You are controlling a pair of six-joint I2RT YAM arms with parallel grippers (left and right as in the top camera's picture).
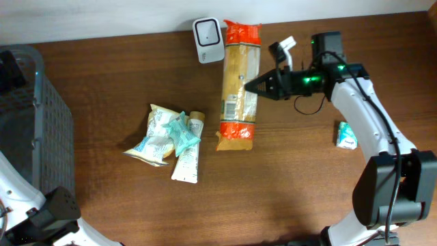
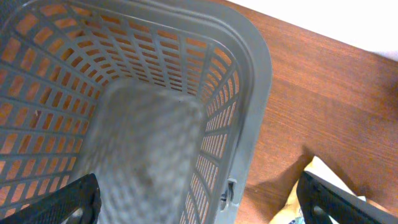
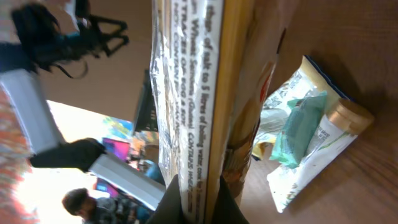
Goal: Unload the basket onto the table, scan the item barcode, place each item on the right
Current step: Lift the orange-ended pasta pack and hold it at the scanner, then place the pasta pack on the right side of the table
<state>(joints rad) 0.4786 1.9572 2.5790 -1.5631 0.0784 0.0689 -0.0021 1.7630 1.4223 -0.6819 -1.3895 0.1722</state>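
Tightly, right gripper [image 1: 251, 87] pinches pasta packet [image 1: 237, 68] ("5 litres of boiling" legible); left gripper [image 2: 202, 202] spread

1. Long spaghetti pack [image 1: 239, 85]: clear film, orange ends, white label on top. It is held up over the table [image 1: 102, 75], its right edge pinched by the right gripper [image 1: 250, 87].
2. Small white scanner [image 1: 207, 31], dark window, just beside the pack's far end.
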